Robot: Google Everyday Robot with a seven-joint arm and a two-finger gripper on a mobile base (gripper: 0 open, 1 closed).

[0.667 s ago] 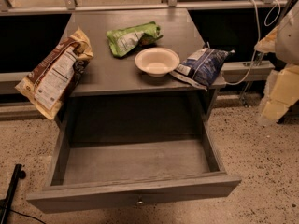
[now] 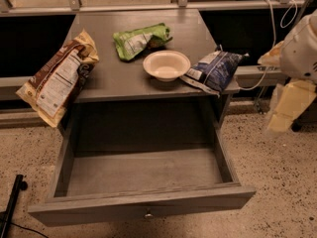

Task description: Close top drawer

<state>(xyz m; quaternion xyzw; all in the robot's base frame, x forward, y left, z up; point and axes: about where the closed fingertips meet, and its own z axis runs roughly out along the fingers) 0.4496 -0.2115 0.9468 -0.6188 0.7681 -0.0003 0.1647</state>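
The top drawer (image 2: pixel 143 170) of the grey cabinet stands pulled far out toward me, and its inside is bare. Its long front panel (image 2: pixel 99 210) runs along the bottom of the view, with a small round metal knob (image 2: pixel 148 214) at its middle. My gripper (image 2: pixel 286 109), cream coloured, hangs at the right edge of the view. It is to the right of the drawer's right side wall, apart from it and above the floor. It touches nothing.
On the cabinet top (image 2: pixel 109 81) lie a brown snack bag (image 2: pixel 57 81) overhanging the left edge, a green bag (image 2: pixel 138 39), a white bowl (image 2: pixel 166 64) and a blue chip bag (image 2: pixel 213 71). A black pole (image 2: pixel 12 202) stands at the lower left on the speckled floor.
My gripper has shifted slightly to the left. The drawer stands as far out as before.
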